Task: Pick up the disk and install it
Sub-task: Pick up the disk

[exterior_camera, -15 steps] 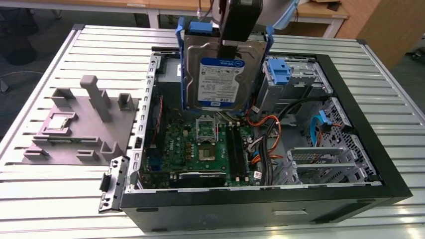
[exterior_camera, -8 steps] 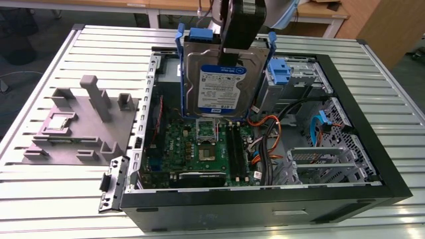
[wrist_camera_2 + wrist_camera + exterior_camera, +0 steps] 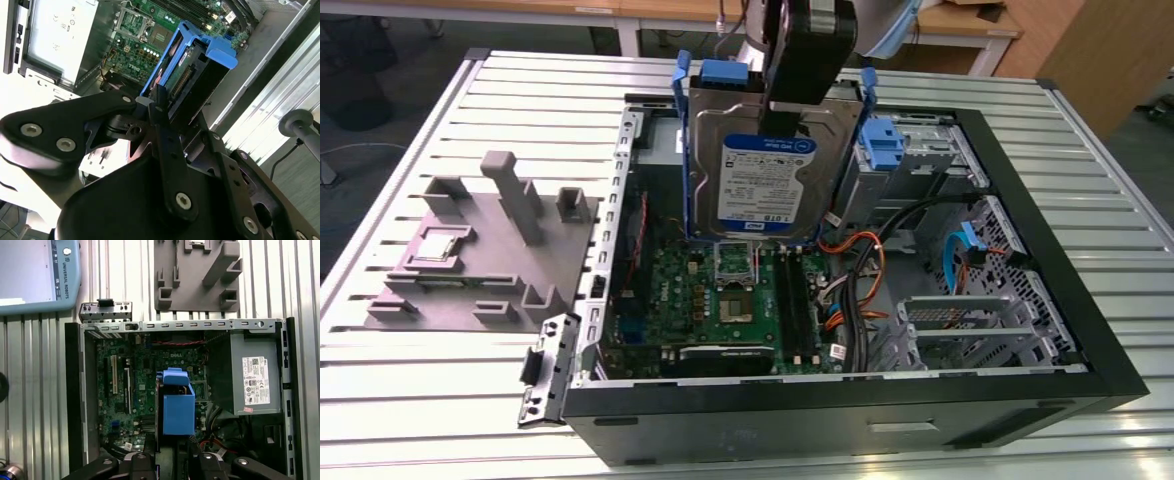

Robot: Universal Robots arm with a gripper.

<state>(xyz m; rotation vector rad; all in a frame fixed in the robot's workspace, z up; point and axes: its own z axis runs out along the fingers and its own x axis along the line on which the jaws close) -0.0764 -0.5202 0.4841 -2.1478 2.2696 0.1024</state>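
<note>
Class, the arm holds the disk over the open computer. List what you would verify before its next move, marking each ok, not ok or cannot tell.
1. Gripper fingers shut on the disk: ok.
2. Blue bracket on the disk: ok.
3. Disk held clear above the motherboard: ok.
4. Case side open: ok.
5. Drive cage slot free: cannot tell.
6. Orange cables out of the way: cannot tell.

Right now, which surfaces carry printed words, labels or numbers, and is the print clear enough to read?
On the silver-grey metal disk in its blue plastic bracket: blue-and-white label, print too small to read.
On the grey metal box inside the black computer case: white label, too small.
On the green motherboard: white markings, blurred.
On the pale blue-grey housing: dark lettering along one edge.
</note>
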